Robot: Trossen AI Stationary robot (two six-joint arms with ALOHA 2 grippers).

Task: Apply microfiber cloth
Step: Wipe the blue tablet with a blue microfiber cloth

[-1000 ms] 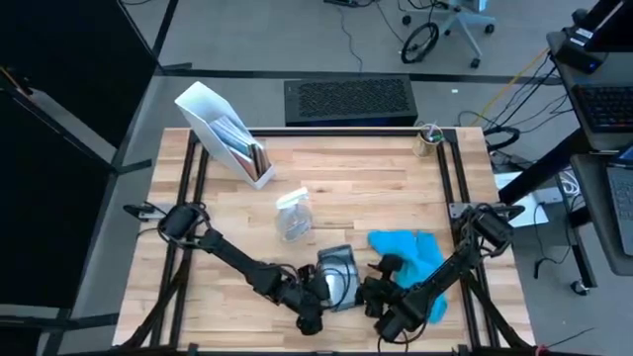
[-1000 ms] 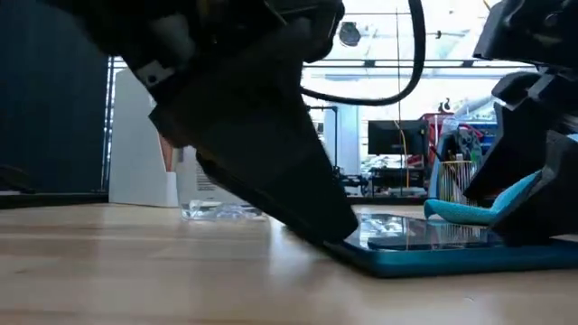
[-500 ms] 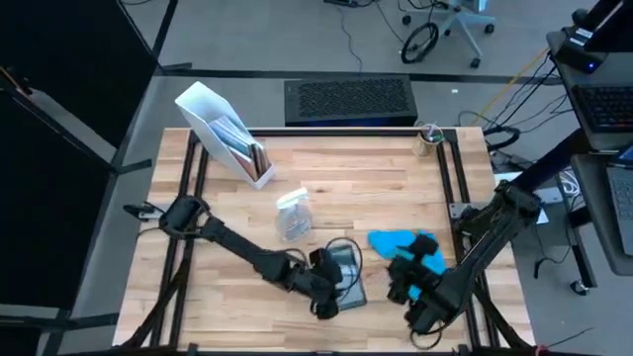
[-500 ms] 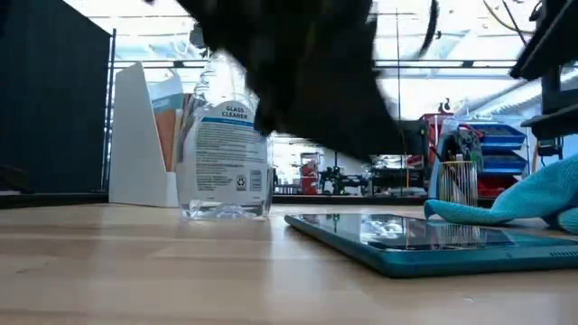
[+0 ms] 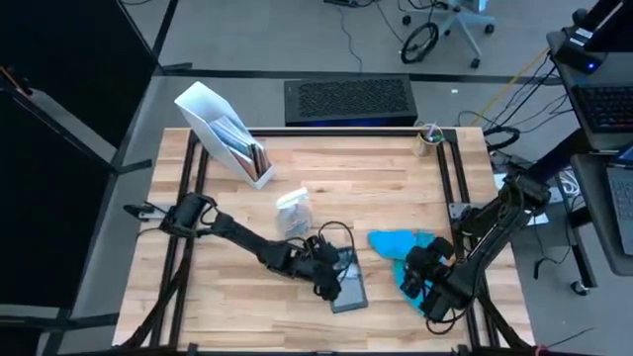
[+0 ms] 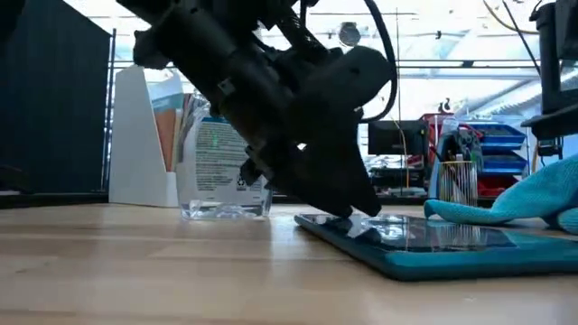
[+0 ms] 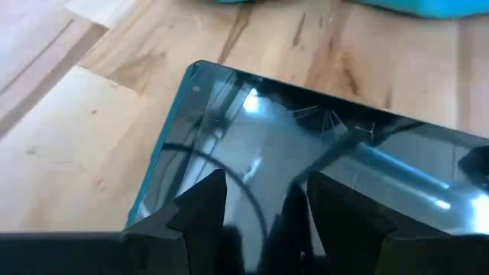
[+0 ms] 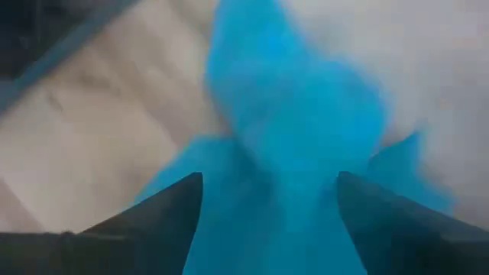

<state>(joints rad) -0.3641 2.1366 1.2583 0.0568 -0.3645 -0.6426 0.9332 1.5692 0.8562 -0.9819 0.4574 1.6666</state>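
Counter (image 5: 396, 188): pale wood planks, dark rails along its sides.

File holder (image 5: 220, 131): white, at the far left of the counter, papers inside.

Left arm: reaches across the near half of the counter. Left jaws (image 5: 331, 277) over the far end of the tablet; in the wrist view the fingers (image 7: 200, 206) stand narrowly apart just above the glass, holding nothing.

Right arm: comes in from the right rail. Right jaws (image 5: 423, 282) over the near end of the cloth; wrist view shows them spread wide, the cloth bunched in the gap between them, not pinched.

Cloth (image 5: 401, 244): sky-blue, crumpled on the counter right of the tablet, near it but apart.

Tablet (image 5: 346, 282): flat, dark glass, teal edge, lying on the counter near its front.

Spray bottle (image 5: 293, 213): clear, just beyond the tablet.

Cup (image 5: 427, 138): small, at the far right corner.
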